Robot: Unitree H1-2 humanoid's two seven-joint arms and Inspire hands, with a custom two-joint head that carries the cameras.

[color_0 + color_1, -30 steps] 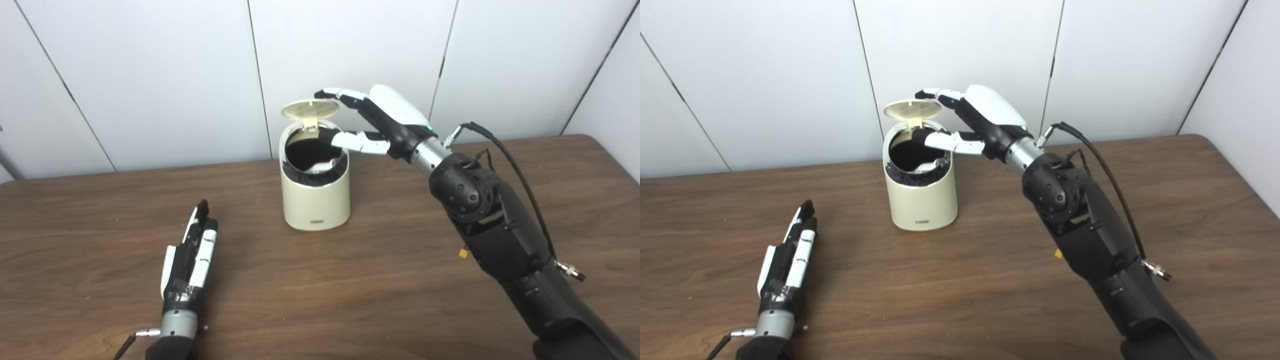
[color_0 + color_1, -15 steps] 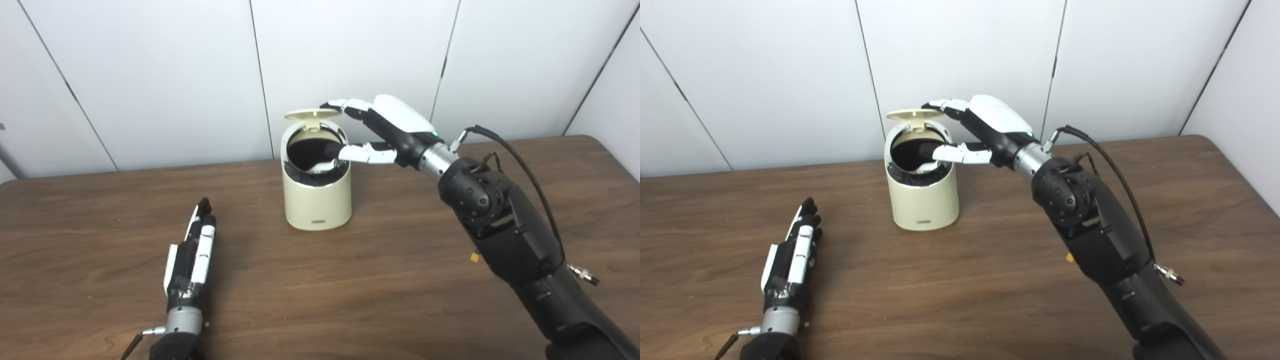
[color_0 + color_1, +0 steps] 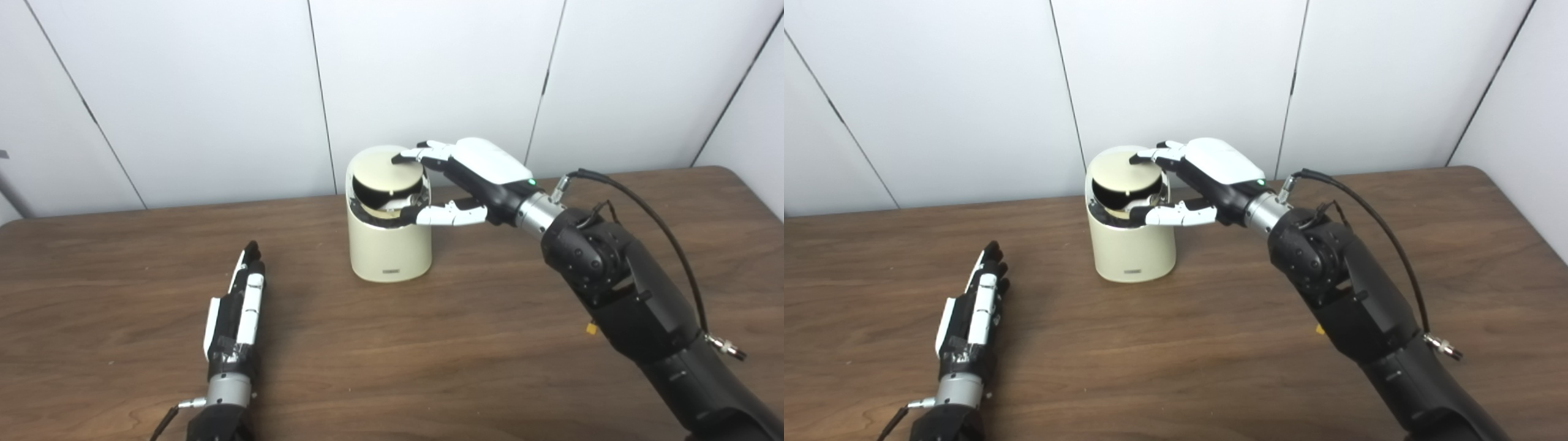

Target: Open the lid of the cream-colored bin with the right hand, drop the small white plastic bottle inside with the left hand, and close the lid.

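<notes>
The cream-colored bin (image 3: 388, 245) stands at the back middle of the table. Its round lid (image 3: 387, 173) is tilted low over the mouth, with a dark gap left at the front. My right hand (image 3: 474, 177) is open, its fingertips (image 3: 405, 157) resting on top of the lid. Its thumb (image 3: 442, 214) lies by the bin's right rim. Something white shows in the gap under the lid; I cannot tell whether it is the bottle. My left hand (image 3: 236, 312) is held open above the table at the front left, holding nothing.
The brown wooden table (image 3: 465, 367) stretches to both sides. White wall panels (image 3: 184, 92) stand close behind the bin. A black cable (image 3: 649, 214) loops off my right forearm.
My right hand has moved down and pushed the lid from upright to almost flat over the bin. The thumb came out of the mouth to the rim. The left hand stayed put.
</notes>
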